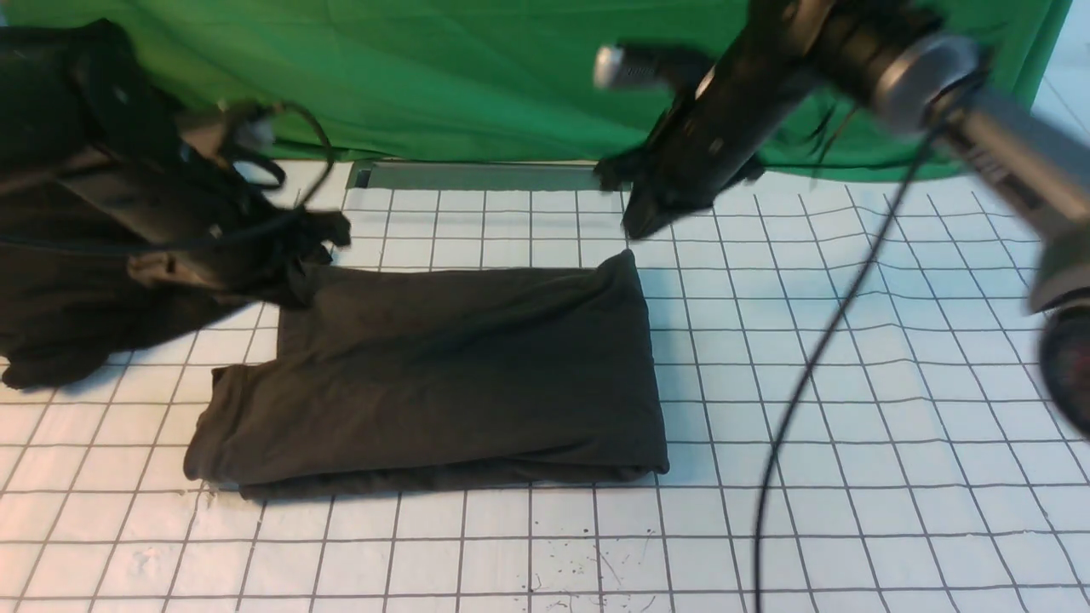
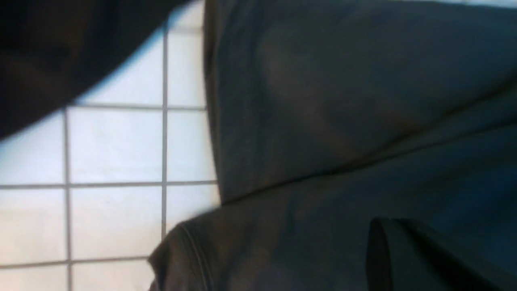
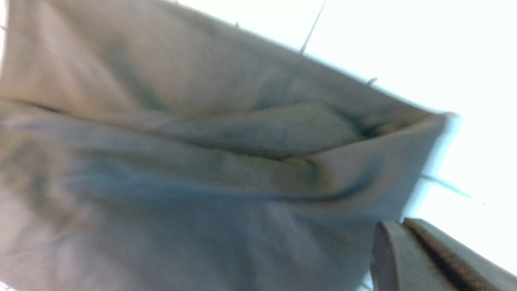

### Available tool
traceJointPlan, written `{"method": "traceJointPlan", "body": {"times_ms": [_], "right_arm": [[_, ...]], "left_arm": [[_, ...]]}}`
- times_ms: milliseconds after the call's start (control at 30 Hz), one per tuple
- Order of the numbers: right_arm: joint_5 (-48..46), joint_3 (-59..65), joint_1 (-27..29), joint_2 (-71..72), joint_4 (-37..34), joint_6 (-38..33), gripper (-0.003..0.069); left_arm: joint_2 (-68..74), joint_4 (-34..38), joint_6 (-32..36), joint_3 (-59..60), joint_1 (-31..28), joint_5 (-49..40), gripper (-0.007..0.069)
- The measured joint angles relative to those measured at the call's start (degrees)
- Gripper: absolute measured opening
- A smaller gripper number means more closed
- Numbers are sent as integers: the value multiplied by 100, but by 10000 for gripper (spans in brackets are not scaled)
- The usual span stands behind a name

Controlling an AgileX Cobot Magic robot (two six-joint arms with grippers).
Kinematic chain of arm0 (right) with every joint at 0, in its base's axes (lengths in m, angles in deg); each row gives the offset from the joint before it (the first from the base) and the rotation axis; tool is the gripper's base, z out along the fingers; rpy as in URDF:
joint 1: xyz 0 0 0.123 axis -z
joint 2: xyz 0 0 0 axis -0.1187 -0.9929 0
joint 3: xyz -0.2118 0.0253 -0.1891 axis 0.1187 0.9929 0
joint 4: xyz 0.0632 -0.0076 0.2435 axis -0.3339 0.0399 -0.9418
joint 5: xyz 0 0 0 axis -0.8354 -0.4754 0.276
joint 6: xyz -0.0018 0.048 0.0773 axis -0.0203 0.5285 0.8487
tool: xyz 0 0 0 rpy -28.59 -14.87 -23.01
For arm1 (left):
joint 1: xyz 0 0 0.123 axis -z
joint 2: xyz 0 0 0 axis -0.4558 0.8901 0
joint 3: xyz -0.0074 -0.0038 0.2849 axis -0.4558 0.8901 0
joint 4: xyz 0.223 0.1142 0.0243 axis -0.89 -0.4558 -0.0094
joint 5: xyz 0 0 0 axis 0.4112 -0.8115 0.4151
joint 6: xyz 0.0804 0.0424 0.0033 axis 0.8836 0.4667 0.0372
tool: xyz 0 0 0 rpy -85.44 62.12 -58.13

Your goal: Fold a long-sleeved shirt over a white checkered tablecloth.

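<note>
The long-sleeved shirt (image 1: 443,375) lies folded into a dark charcoal rectangle in the middle of the white checkered tablecloth (image 1: 851,477); no print shows. My left gripper (image 1: 328,232) is blurred and hovers by the shirt's far left corner. In the left wrist view its fingers (image 2: 387,226) are pressed together over the shirt (image 2: 343,121), with nothing between them. My right gripper (image 1: 640,223) hangs above the cloth just beyond the shirt's far right corner. The right wrist view shows that gripper (image 3: 398,224) shut and empty beside the shirt's folded edge (image 3: 202,161).
A blacker shapeless mass of cloth (image 1: 68,281) lies at the far left under my left arm. A green cloth (image 1: 443,77) hangs along the back. A black cable (image 1: 817,358) dangles from my right arm over the tablecloth's right side.
</note>
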Motion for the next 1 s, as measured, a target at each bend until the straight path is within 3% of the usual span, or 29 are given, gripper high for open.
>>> {"method": "traceJointPlan", "body": {"times_ms": [200, 333, 500, 633, 833, 1000], "right_arm": [[-4, 1485, 14, 2300, 954, 13, 5], [669, 3001, 14, 4019, 1582, 192, 5], [2508, 5222, 14, 6316, 1818, 387, 5], [4814, 7500, 14, 8379, 1849, 423, 5], [7533, 10210, 14, 10886, 1858, 412, 5], [8325, 11126, 14, 11912, 1865, 343, 34]], "left_arm": [[-1755, -82, 198, 333, 0, -309, -3], [-3055, -82, 259, 1028, 0, -417, -3], [-4461, -95, 273, 2078, 0, -451, -3], [-5801, -58, 67, 3202, 0, -256, -3], [-7201, 181, -106, 4405, 0, 498, -3], [-7550, 262, -138, 4789, 0, 881, -3]]}}
